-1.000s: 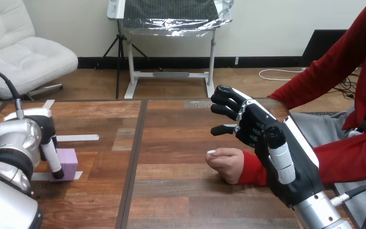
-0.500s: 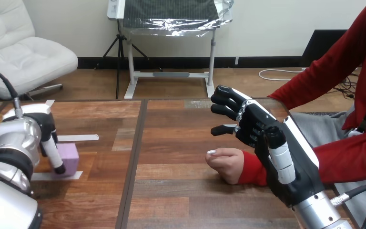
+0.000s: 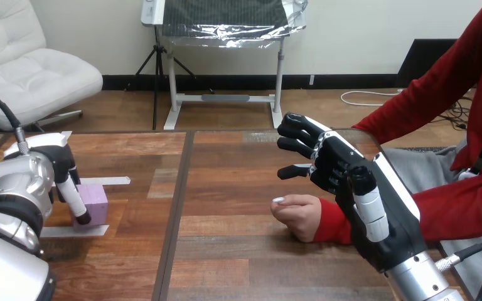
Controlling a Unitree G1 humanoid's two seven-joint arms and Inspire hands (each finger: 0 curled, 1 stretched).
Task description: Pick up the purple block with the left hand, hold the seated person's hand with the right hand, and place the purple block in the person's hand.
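**Nearest, lower right:** right forearm (image 3: 414, 276), silver, rising over the wooden bench (image 3: 226, 257).

**Lower left:** left forearm (image 3: 6, 238), silver, angled in towards the bench's left side.

**Strip of white tape** (image 3: 69, 231): flat on the bench, just in front of the block.

**Person's hand** (image 3: 296, 216): red sleeve, resting on the bench right of centre in a loose fist, knuckles towards the left.

**Purple block** (image 3: 95, 199): at the bench's left side, in the grasp of the left hand (image 3: 56, 166). One of the fingers (image 3: 73, 199) runs down across the block's near face, tip at its lower edge. The opposing side of the grasp is hidden behind the wrist, and the block looks pinched. I cannot tell whether its base rests on the bench or sits just clear.

**Right hand** (image 3: 342, 172): held above and just behind the person's hand, palm turned left. Its fingers (image 3: 296, 135) are loosely bent and spread apart, closing on nothing, and none wraps the person's hand. I cannot tell whether it touches the sleeve.

**Farthest:** second strip of white tape (image 3: 103, 181), flat on the bench just beyond the block.
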